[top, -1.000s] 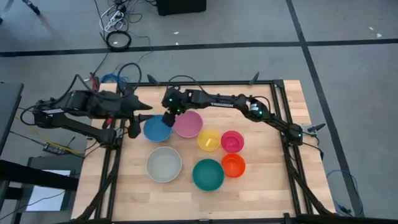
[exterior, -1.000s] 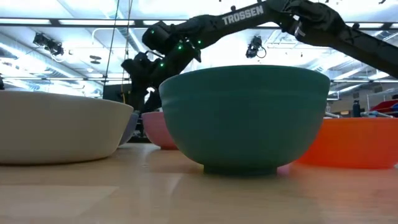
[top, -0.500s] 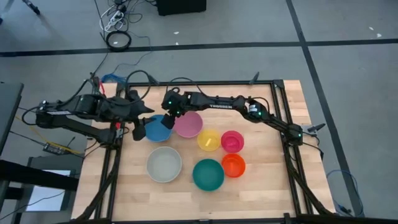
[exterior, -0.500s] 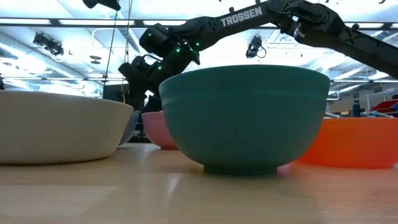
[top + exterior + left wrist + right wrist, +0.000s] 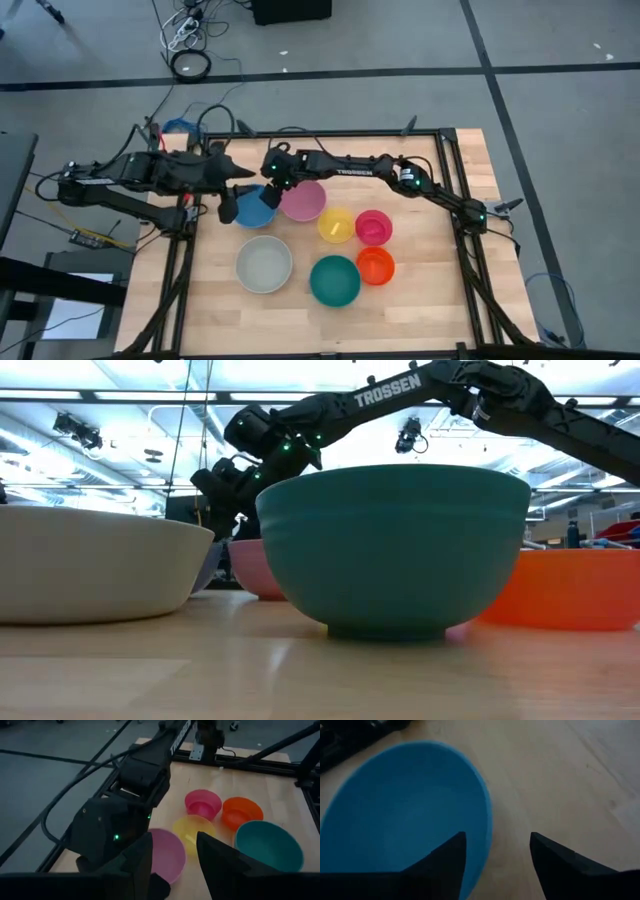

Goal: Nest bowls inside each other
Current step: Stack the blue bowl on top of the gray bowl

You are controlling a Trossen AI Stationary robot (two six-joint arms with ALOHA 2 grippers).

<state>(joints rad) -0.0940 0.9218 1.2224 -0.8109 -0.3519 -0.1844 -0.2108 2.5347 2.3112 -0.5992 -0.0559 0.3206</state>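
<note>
Seven bowls stand apart on the wooden table. The blue bowl [image 5: 255,207] is at the far left, with the light pink bowl [image 5: 302,199] beside it. The yellow [image 5: 336,225], magenta [image 5: 373,227], orange-red [image 5: 375,266], green [image 5: 334,281] and pale grey-white [image 5: 264,264] bowls lie nearer. My right gripper [image 5: 497,840] is open and points slantwise down over the blue bowl's rim [image 5: 487,827], one finger above the hollow and one above the table outside. My left gripper [image 5: 172,865] hangs open above that bowl's left edge [image 5: 236,212].
My right arm [image 5: 350,165] stretches across the far side of the table from the right post [image 5: 470,215]. Black frame rails [image 5: 175,270] run along the table's left and right sides. Bare wood shows along the near edge [image 5: 300,325].
My left gripper has edged toward the table's right, from beside the blue bowl to above its left edge. The bowls have stayed where they were.
</note>
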